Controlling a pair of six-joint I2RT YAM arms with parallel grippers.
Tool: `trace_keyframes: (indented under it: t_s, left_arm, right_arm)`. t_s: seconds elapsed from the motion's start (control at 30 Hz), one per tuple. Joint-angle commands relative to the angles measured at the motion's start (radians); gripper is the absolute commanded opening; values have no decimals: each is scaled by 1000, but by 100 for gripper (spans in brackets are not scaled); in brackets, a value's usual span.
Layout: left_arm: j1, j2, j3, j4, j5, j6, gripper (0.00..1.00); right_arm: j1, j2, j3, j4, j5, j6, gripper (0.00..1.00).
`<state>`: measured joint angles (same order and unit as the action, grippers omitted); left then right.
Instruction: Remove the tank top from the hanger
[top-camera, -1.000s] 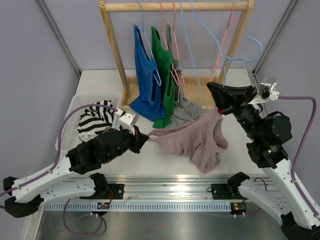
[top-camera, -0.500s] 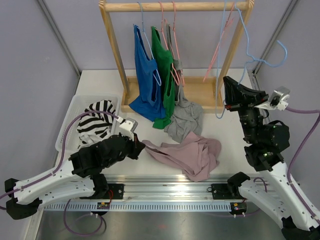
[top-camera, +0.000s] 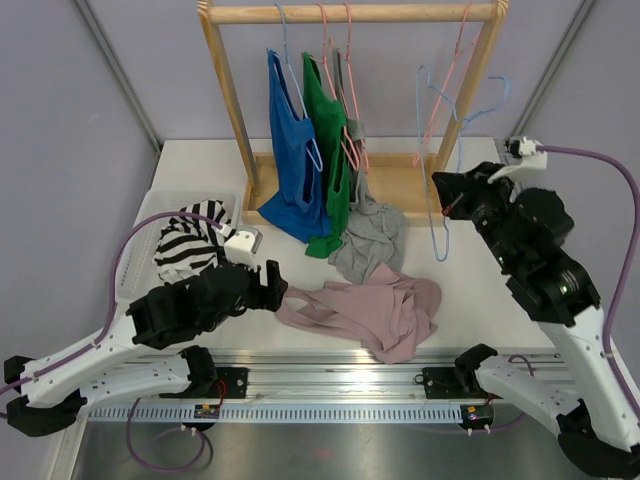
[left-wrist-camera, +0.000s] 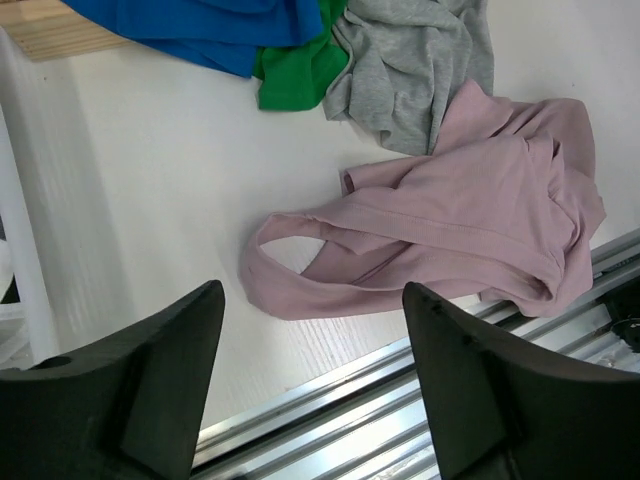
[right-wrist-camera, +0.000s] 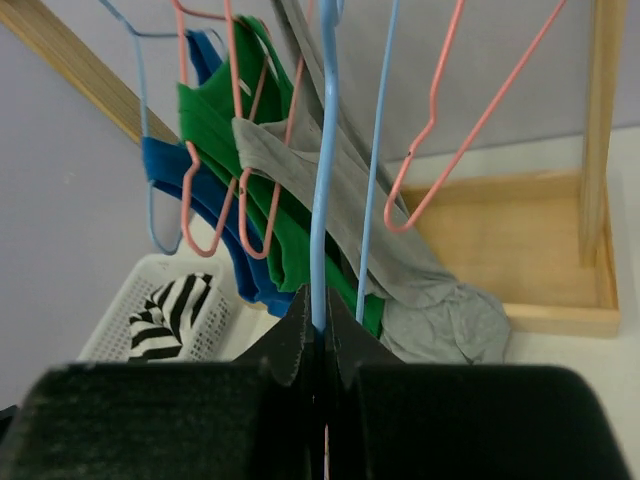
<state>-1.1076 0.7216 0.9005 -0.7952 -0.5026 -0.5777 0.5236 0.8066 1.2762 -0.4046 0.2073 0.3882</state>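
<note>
**Figure. Table scene from the overhead and wrist views.** The dusty-pink knit tank top (top-camera: 372, 308) lay crumpled on the white table (top-camera: 200, 170) close to its near edge, midway along it. It was off any hanger. One shoulder strap formed a flat loop pointing toward the left edge.

The left gripper (top-camera: 272, 285) hung low over that strap loop with its jaws spread wide. In the left wrist view nothing sat between its black fingers (left-wrist-camera: 170, 350), and the strap lay on the table beneath the gap.

The right gripper (top-camera: 442, 195) was raised near the far right corner. Its jaws were pressed together on the light-blue wire hanger (right-wrist-camera: 322, 150), which carried no garment.

A wooden clothes rack (top-camera: 350, 12) stood along the far edge. From its rail hung:
- a royal-blue tank top (top-camera: 290, 160)
- a green tank top (top-camera: 325, 150)
- a grey tank top (top-camera: 370, 225), whose hem pooled on the table and touched the pink one
- a bare pink wire hanger (right-wrist-camera: 496, 63), near the rack's right post

A white slatted plastic basket (top-camera: 150, 210) at the left edge held a black-and-white striped garment (top-camera: 190, 245).
</note>
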Motion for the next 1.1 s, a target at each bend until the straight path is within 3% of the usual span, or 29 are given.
trace_keyframes:
  t_s: [0.0,0.17,0.4,0.6,0.7,0.8,0.93,1.0,1.03,1.07]
  left_arm:
    - [-1,-8,41,-12,-31,6,81]
    - [-1,-24,38,-18,-4,16,99]
    - [-3,-27,40,-50,38,24,99]
    - [-3,-36,48,-59,50,29,99]
    - [-3,-24,49,-53,58,29,99]
    - [-5,-10,48,-23,71,36,99]
    - [-15,70,55,75,90,41,99]
    - [-27,104,63,118,99,39,99]
    - [-46,126,66,145,101,38,99]
    - [-57,172,69,193,101,36,99]
  right_arm:
    - [0,159,166,-134,55,17,0]
    - [-2,405,487,-264,93,-55,0]
    - [-108,770,949,-448,-23,-87,0]
    - [-172,934,1168,-526,-71,-92,0]
    - [-172,982,1181,-569,-33,-91,0]
    - [-172,924,1059,-502,-5,-94,0]
    - [-172,896,1032,-517,0,-106,0]
    - [-172,864,1007,-513,-5,-118,6]
    - [-172,850,996,-510,-12,-123,16]
    - [-172,833,985,-508,-19,-130,43]
